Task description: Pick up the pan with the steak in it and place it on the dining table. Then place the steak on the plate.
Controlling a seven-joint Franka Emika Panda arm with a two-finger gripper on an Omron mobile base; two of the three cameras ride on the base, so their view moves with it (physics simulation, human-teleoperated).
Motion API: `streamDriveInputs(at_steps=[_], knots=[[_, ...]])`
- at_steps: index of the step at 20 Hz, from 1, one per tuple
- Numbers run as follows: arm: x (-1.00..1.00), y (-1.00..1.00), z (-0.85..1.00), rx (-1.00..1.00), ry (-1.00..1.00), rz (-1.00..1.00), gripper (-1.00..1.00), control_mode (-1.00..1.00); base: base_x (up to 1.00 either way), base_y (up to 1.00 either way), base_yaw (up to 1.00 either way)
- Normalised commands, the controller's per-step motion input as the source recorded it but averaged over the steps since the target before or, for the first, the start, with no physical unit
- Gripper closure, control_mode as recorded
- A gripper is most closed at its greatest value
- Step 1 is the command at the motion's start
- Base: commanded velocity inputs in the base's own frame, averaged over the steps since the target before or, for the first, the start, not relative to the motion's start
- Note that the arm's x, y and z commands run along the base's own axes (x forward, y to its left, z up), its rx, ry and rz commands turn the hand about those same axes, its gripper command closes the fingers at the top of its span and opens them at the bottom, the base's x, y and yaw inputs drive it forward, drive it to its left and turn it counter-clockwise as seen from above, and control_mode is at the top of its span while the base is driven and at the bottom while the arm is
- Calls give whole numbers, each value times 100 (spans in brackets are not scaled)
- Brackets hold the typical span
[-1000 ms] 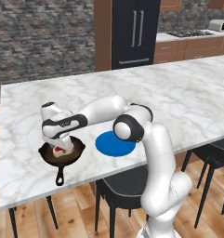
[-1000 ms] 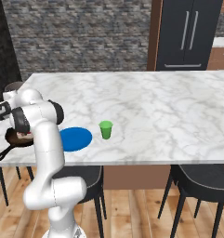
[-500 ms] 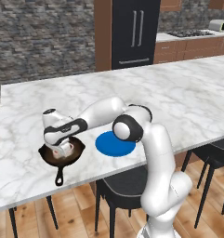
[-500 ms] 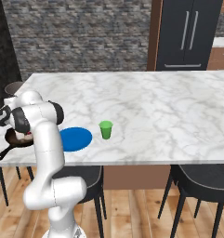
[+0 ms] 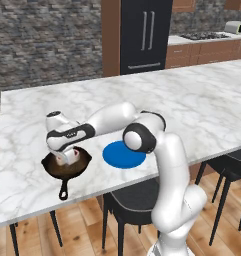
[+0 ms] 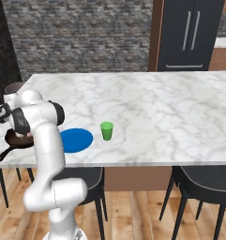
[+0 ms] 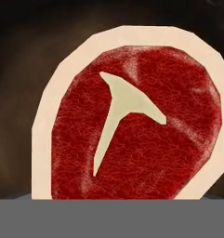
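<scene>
The black pan [image 5: 53, 170] sits near the front left edge of the marble dining table [image 5: 192, 100], its handle pointing toward the edge. My gripper [image 5: 67, 157] is lowered into the pan, right over the steak [image 7: 136, 125]. The steak is a red slab with a pale fat rim, very close in the hand view, with dark pan floor around it. My fingers are hidden there, so I cannot see how the jaws stand. The blue plate [image 5: 123, 154] lies flat just right of the pan. From the right base view the pan [image 6: 13, 139] peeks out behind my arm, beside the plate [image 6: 76, 139].
A small green cup [image 6: 106, 131] stands on the table [image 6: 156, 103] just right of the plate. Dark stools are tucked under the table's front edge. A stone wall and a black fridge lie far behind.
My hand has risen a little in the pan, still close over the steak. Pan, plate and cup have not moved.
</scene>
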Motion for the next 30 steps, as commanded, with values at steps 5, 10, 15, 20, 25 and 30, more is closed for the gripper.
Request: streamDriveInputs(at_steps=[5,10,15,20,25,30], knots=[[-8,-42,55,0,0,-13,100,-100,0,0,0],[-29,-80,13,-2,-1,-7,100,-100,0,0,0],[-14,-100,-3,0,-3,0,100,-100,0,0,0],[8,-100,0,2,-2,0,100,-100,0,0,0],[50,-91,-3,8,-1,0,100,-100,0,0,0],[18,-45,-7,5,-2,6,100,-100,0,0,0]])
